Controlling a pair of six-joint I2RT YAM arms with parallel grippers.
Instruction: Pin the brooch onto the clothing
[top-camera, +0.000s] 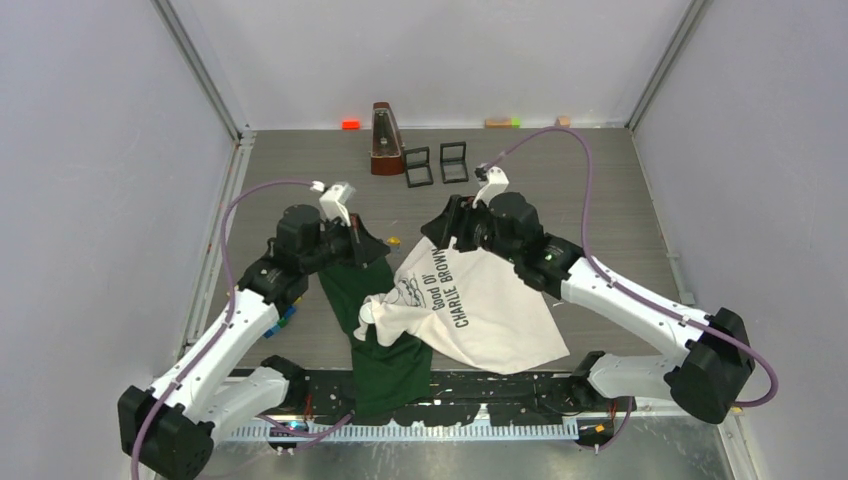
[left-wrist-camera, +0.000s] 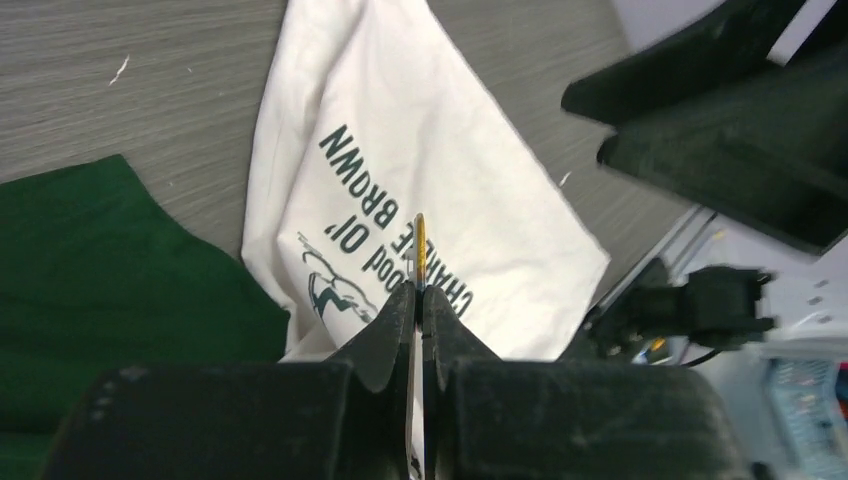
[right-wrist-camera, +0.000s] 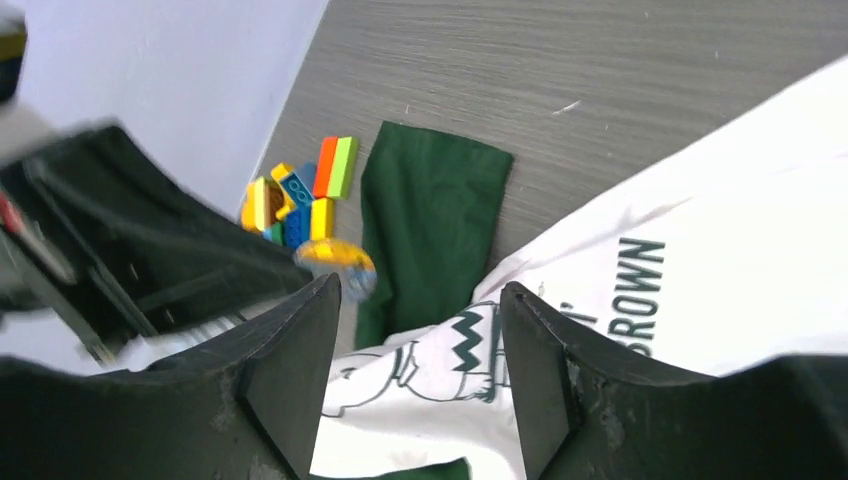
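Two grippers: the left gripper (left-wrist-camera: 418, 302) is clenched on the thin gold brooch (left-wrist-camera: 419, 245); the right gripper (right-wrist-camera: 420, 325) gapes wide, holding nothing, above the crumpled T-shirt (top-camera: 490, 315) reading "Good Ol' Charlie Brown".

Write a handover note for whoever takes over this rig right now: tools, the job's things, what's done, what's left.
Left tool: shut on the brooch, above the shirt.
Right tool: open, empty, over the shirt.
Shirt: crumpled on the table, print up.
Done: brooch gripped.
To do: pin it onto the shirt.
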